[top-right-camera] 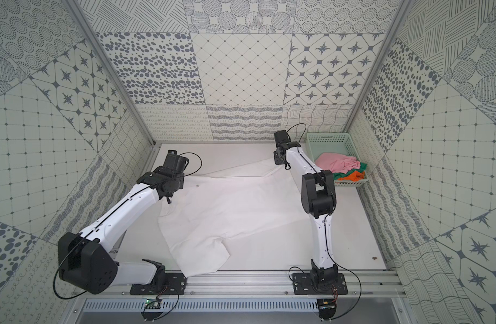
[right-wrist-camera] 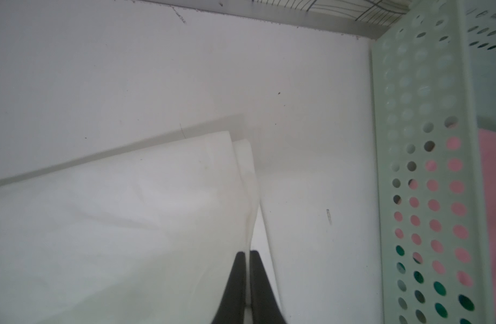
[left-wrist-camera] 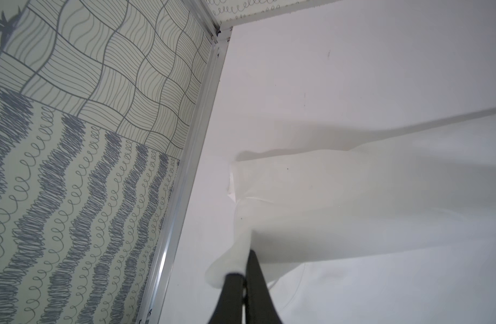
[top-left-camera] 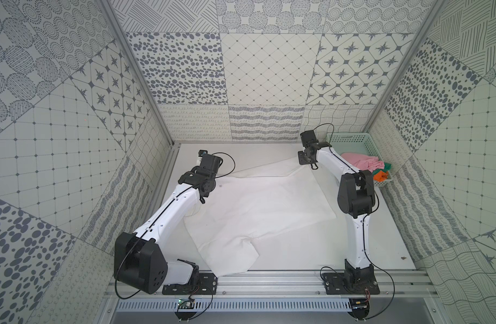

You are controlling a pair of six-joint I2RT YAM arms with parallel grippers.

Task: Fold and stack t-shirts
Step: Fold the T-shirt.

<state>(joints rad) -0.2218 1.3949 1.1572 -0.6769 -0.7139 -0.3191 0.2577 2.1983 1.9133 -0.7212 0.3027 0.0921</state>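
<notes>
White t-shirt (top-left-camera: 258, 213) spread over middle of table (top-left-camera: 297, 252); left gripper (left-wrist-camera: 245, 266) clamped on its far-left corner; right gripper (right-wrist-camera: 248, 254) clamped on its far-right corner, near mint basket (top-left-camera: 350, 138) at far right; pink t-shirt (top-left-camera: 356, 162), green t-shirt (top-left-camera: 387, 165), orange t-shirt (top-left-camera: 380, 176) heaped inside

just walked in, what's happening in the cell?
Both arms hold the white t-shirt spread on the table: the left gripper and right gripper are each pinched shut on an edge of it. The pink shirt, green shirt and orange shirt lie crumpled in the basket, not yet folded.
</notes>
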